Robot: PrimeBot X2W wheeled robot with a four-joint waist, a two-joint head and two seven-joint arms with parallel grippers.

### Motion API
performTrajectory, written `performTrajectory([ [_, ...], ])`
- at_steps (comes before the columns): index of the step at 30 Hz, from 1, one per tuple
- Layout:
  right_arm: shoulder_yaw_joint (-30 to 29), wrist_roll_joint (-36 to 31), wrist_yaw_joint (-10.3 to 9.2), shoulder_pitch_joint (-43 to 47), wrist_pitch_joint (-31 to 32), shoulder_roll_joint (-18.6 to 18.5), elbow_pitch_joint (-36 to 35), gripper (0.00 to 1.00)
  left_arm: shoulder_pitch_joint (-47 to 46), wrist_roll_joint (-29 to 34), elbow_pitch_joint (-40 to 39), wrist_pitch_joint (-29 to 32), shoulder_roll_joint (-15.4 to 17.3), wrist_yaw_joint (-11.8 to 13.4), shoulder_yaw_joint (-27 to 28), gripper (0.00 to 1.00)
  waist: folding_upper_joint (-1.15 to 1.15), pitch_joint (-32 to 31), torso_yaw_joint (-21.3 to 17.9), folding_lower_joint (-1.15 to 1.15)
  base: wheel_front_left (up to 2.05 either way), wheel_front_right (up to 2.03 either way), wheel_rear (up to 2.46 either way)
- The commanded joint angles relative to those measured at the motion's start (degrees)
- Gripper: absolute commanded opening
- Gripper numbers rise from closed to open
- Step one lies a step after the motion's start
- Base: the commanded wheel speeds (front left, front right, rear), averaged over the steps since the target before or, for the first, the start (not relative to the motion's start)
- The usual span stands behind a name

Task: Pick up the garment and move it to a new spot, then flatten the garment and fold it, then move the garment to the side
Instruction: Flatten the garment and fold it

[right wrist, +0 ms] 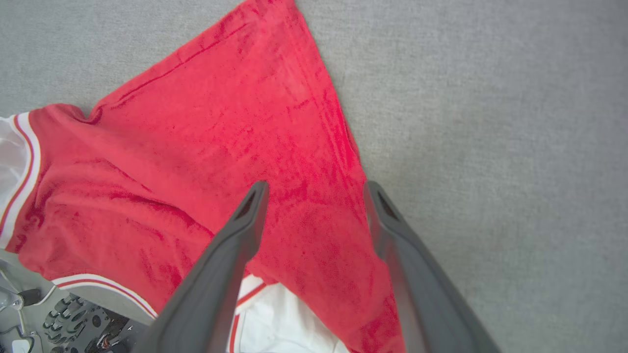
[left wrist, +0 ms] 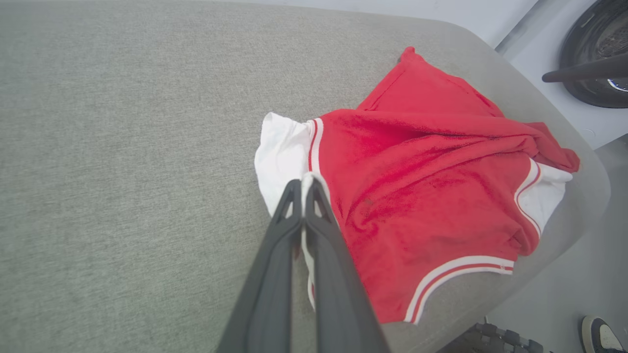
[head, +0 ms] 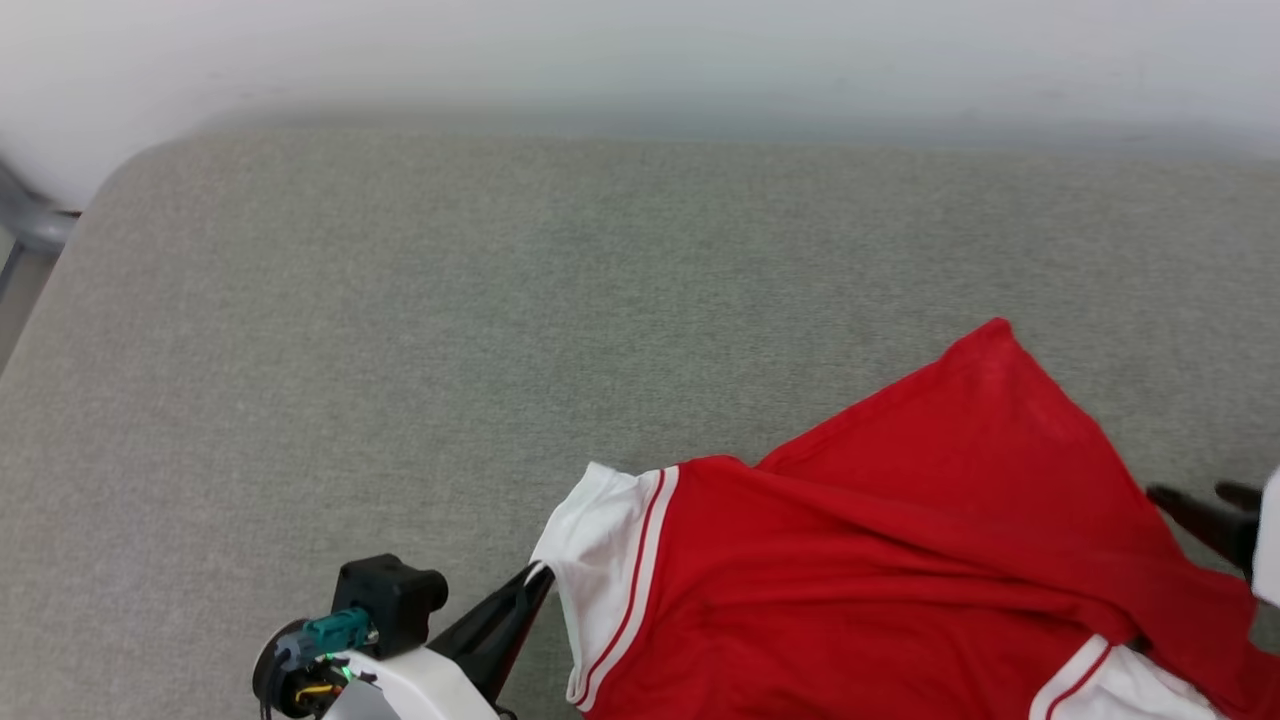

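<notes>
The garment (head: 900,540), a red jersey with white sleeves and striped trim, lies crumpled at the front right of the grey cushioned surface (head: 420,330). My left gripper (head: 538,574) is shut on the edge of its white sleeve, which the left wrist view shows pinched between the dark fingers (left wrist: 304,189) on the garment (left wrist: 417,196). My right gripper (right wrist: 314,189) stands open above the red cloth (right wrist: 196,147), which lies loose under the gap between its fingers. In the head view its fingertips (head: 1205,495) show at the right edge, beside the garment.
The cushioned surface stretches bare to the left and back, ending at a pale wall (head: 640,60). Its rounded right edge (left wrist: 588,166) drops to the floor, where a dark wheeled base (left wrist: 598,54) and a shoe (left wrist: 601,336) appear.
</notes>
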Motion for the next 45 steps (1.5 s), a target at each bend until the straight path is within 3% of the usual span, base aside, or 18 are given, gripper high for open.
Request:
performTrajectory([
  [1,0.97,-0.02,-0.04,-2.87,0.78,0.33,-0.05,1.00,-1.17,0.24,-0.42,0.01,0.18,-0.14,0.19,0.00,0.00,1.62,1.61,0.00,0.00,0.00,0.00],
  [10,5.85,-6.51,-0.05,-16.22,2.49,1.08,6.65,1.00,-4.66,0.74,-0.96,-0.36,-0.65,-1.69,-0.74,0.00,0.00,8.75,7.71,0.00,0.00,0.00,0.00],
  [16,5.99,-10.21,-0.05,-22.11,3.29,0.47,13.37,1.00,-6.82,0.85,0.35,-1.28,-2.03,-3.10,-1.79,0.00,0.00,12.45,11.57,0.00,0.00,0.00,0.00],
  [30,8.11,-11.97,-0.04,-23.87,2.39,0.15,22.83,1.00,-8.76,0.45,3.43,-3.20,-3.95,-4.60,-3.24,0.00,0.00,14.75,15.19,0.00,0.00,0.00,0.00],
  [31,8.41,-11.67,-0.04,-23.76,2.21,0.22,23.21,0.96,-8.87,0.42,3.58,-3.27,-3.97,-4.61,-3.28,0.00,0.00,14.78,15.28,0.00,0.00,0.00,0.00],
  [32,8.69,-11.41,-0.04,-23.74,1.91,0.20,23.59,0.34,-8.99,0.40,3.74,-3.35,-3.98,-4.65,-3.27,0.00,0.00,14.79,15.34,0.00,0.00,0.00,0.00],
  [33,8.69,-11.41,-0.04,-23.74,1.91,0.20,23.59,0.34,-8.99,0.40,3.74,-3.35,-3.98,-4.65,-3.27,0.00,0.00,14.79,15.34,0.00,0.00,0.00,0.00],
  [34,8.89,-11.26,-0.04,-23.69,1.52,0.18,23.95,0.00,-9.09,0.34,3.88,-3.40,-4.02,-4.66,-3.26,0.00,0.00,14.74,15.36,0.00,0.00,0.00,0.00],
  [45,10.87,-8.63,-0.04,-25.03,-8.51,-0.48,26.01,0.00,-8.26,0.15,4.80,-3.42,-3.06,-3.73,-2.69,0.00,0.00,10.40,13.26,0.00,0.00,0.00,0.00],
])
